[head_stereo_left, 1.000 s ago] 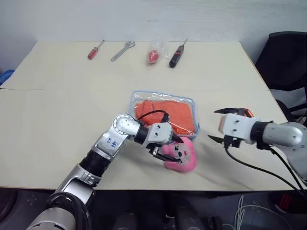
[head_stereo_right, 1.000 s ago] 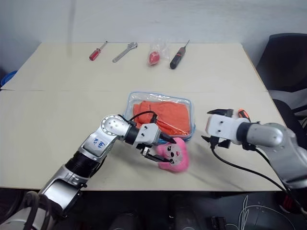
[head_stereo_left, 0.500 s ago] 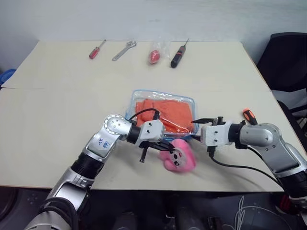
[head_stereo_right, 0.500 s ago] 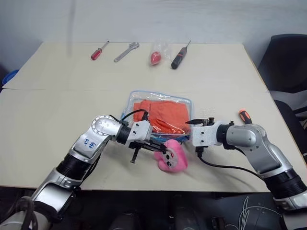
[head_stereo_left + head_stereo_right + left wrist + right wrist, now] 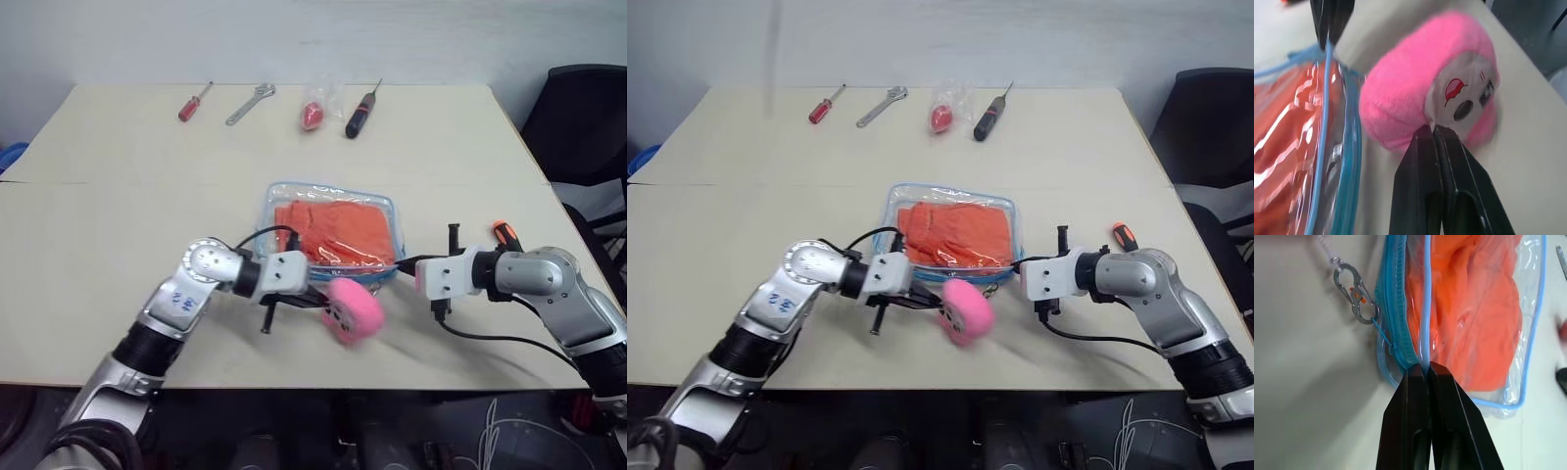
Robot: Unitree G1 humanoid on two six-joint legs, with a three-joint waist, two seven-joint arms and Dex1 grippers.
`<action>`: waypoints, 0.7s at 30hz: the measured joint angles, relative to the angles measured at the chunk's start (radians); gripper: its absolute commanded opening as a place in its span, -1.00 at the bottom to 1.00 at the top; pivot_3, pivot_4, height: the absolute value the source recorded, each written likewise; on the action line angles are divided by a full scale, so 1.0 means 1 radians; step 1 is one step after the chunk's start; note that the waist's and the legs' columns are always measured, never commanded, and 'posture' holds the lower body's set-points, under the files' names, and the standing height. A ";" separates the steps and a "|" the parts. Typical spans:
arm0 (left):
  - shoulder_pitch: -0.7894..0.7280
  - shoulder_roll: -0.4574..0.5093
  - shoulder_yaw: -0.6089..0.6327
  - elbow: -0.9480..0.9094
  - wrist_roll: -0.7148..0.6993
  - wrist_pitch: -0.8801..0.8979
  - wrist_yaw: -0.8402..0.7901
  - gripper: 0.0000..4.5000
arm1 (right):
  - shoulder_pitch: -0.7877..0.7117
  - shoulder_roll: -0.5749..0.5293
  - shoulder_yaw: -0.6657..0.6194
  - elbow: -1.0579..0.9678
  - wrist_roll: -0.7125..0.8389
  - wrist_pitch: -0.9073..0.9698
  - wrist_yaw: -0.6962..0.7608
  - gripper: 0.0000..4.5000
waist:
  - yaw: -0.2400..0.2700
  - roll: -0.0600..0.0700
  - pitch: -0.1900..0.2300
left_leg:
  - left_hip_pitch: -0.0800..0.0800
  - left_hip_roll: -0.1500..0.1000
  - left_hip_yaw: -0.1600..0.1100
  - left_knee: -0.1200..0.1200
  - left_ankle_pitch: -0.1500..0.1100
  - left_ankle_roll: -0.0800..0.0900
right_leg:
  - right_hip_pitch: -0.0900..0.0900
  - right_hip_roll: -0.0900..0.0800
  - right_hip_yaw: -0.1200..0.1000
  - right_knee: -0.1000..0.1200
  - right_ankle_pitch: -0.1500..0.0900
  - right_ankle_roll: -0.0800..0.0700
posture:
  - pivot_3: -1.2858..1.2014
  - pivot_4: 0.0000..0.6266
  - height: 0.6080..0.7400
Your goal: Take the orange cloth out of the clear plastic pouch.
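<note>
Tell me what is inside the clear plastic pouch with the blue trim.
A wrinkled bright orange cloth fills the clear plastic pouch. Anything beneath the cloth is hidden by it.

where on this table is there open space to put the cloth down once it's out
Free: the wide table stretch left of the pouch, and the band between the pouch and the far row from screwdriver to wrench. Crowded: the near edge, with both arms, pouch and pink charm.

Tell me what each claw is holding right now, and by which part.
Left claw is shut on the pink plush charm, at its near edge. Right claw pinches the clear plastic pouch at its blue-trimmed corner by the zipper.
</note>
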 measured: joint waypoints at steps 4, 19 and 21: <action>0.070 0.122 0.124 -0.006 -0.034 0.041 0.006 -1.00 | 0.008 -0.025 -0.033 0.015 0.002 -0.029 0.001 -0.98 | 0.000 0.000 0.000 | 0.000 0.000 0.000 0.000 0.000 0.000 | -0.002 -0.001 0.000 0.000 0.000 0.000 | 0.03 -0.52 1.00; 0.059 0.126 0.348 -0.027 -0.234 0.254 0.087 -0.61 | 0.071 -0.031 -0.107 0.033 0.038 -0.045 0.002 -1.00 | 0.005 0.000 0.000 | -0.001 -0.002 0.002 0.002 0.000 0.001 | -0.001 -0.006 -0.009 0.000 0.000 0.000 | 0.03 -0.52 1.00; 0.014 0.072 0.288 -0.098 -0.272 0.288 0.081 -0.33 | 0.062 -0.019 -0.103 0.028 0.037 -0.043 0.002 -1.00 | 0.004 0.000 0.000 | -0.001 -0.002 0.002 0.002 0.000 0.001 | -0.001 -0.006 -0.009 0.001 0.000 0.000 | 0.03 -0.52 1.00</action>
